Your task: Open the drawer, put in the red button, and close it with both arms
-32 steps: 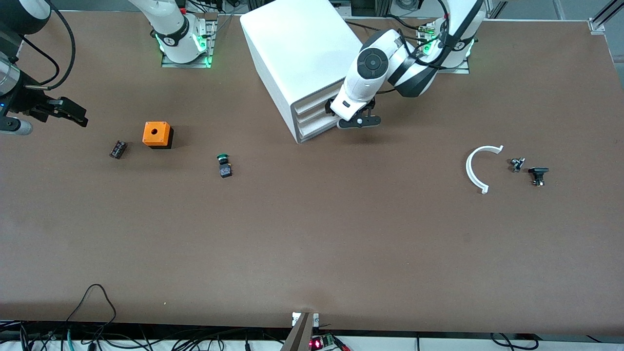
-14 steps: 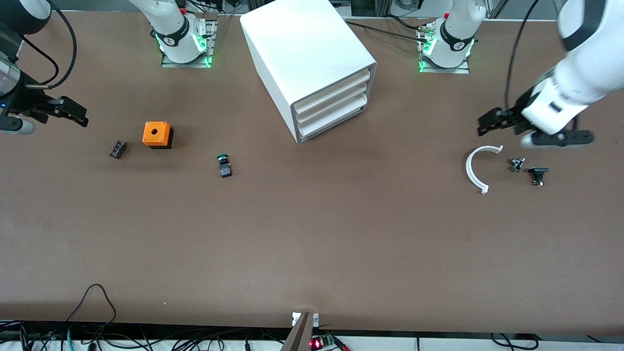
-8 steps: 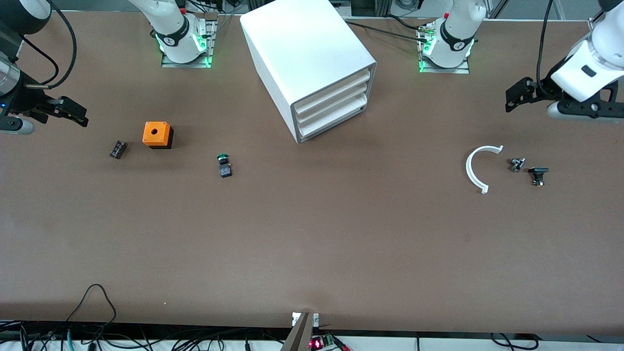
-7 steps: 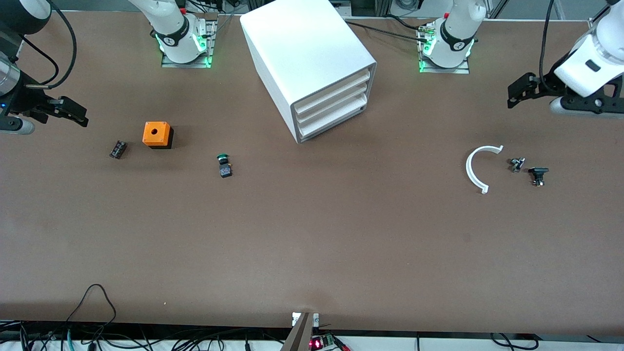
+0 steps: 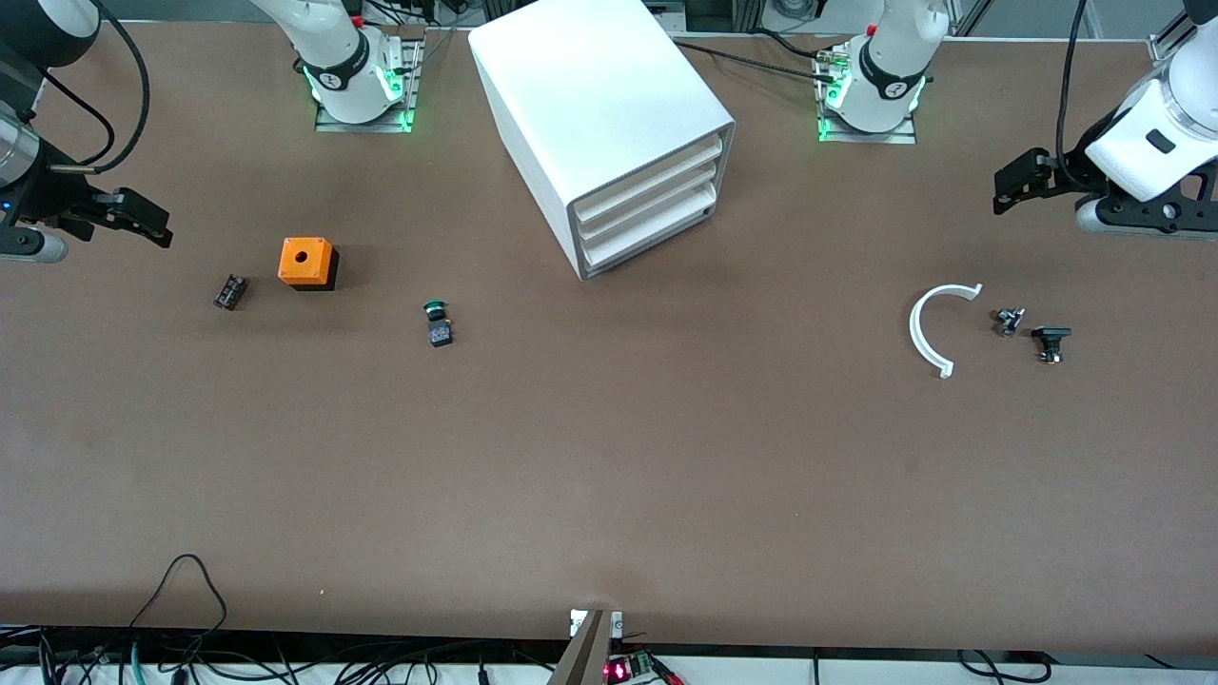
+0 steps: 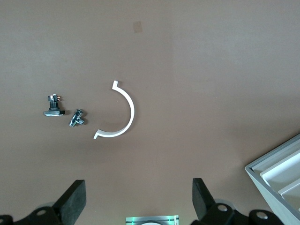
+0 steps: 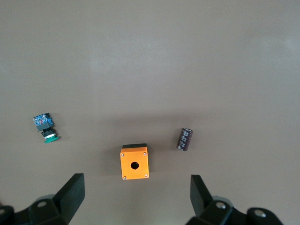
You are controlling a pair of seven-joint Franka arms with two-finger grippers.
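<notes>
The white cabinet [image 5: 590, 95] stands between the two arm bases. Its bottom drawer [image 5: 655, 228] sits flush with the two above it, closed. A corner of the cabinet also shows in the left wrist view [image 6: 281, 176]. The red button is not in view. My left gripper [image 5: 1016, 183] is open and empty, up in the air over the table at the left arm's end; its own view [image 6: 137, 194] shows the jaws wide apart. My right gripper [image 5: 143, 221] is open and empty, in the air at the right arm's end, over the table by the orange box [image 7: 134, 162].
A green-capped button [image 5: 437, 322] lies nearer the front camera than the cabinet. The orange box [image 5: 306, 262] and a small dark block [image 5: 229, 291] lie toward the right arm's end. A white arc [image 5: 928, 328] and two small metal parts [image 5: 1009, 321] [image 5: 1050, 341] lie toward the left arm's end.
My left gripper has left the cabinet's drawer front and swung out to the left arm's end of the table. The drawers look closed throughout. The right arm has not moved.
</notes>
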